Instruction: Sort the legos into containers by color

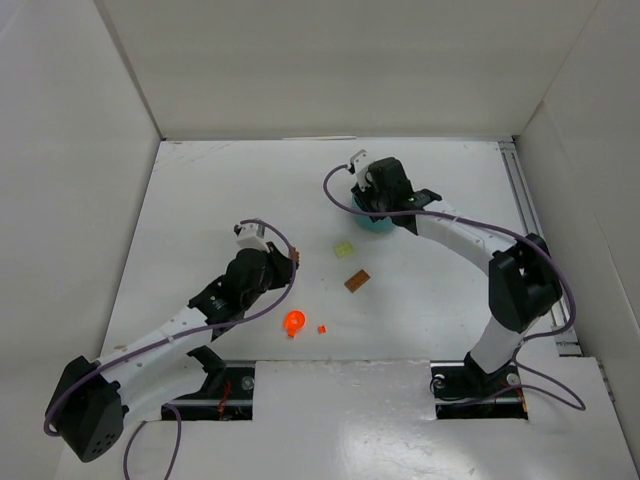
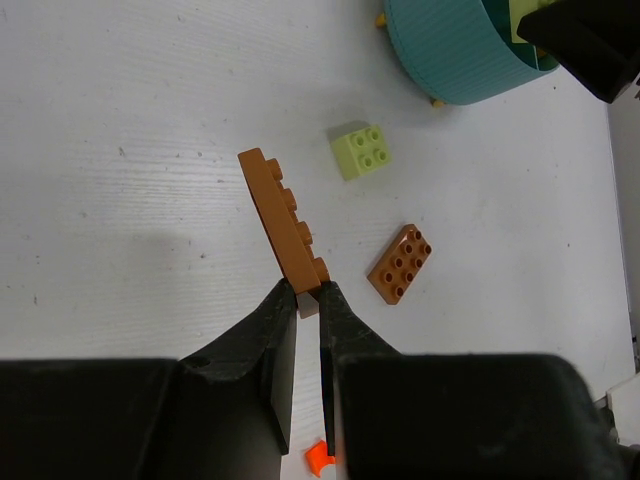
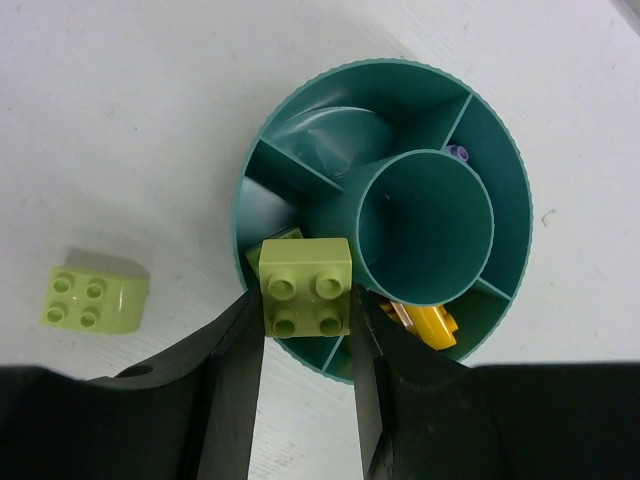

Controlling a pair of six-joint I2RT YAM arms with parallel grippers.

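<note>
Right wrist view shows you the right tool (image 3: 307, 310) part-way open and clamped on a pale green brick (image 3: 305, 285), held over the near rim of the teal tub (image 3: 283, 112). Your left tool (image 2: 309, 295) is almost closed, pinching one end of a long brown brick (image 2: 280, 215) that sticks out ahead of its fingers.

From above, the right arm (image 1: 450, 232) covers most of the tub, which sits a little right of the tabletop's (image 1: 200, 200) middle, toward the far edge. Two yellowish specks at the tub's foot are too small to make out.

Inside the tub:
- The wedge under the held brick contains another green brick (image 3: 283, 240).
- The neighbouring wedge holds a yellow brick (image 3: 432, 325).
- A purple piece (image 3: 458, 154) lies in a wedge across the ring.

Between the tub and the near edge lie a loose green brick (image 3: 95, 298), a flat brown brick (image 2: 400, 262), a round orange piece (image 1: 294, 321) and a tiny orange-red bit (image 1: 322, 328).
</note>
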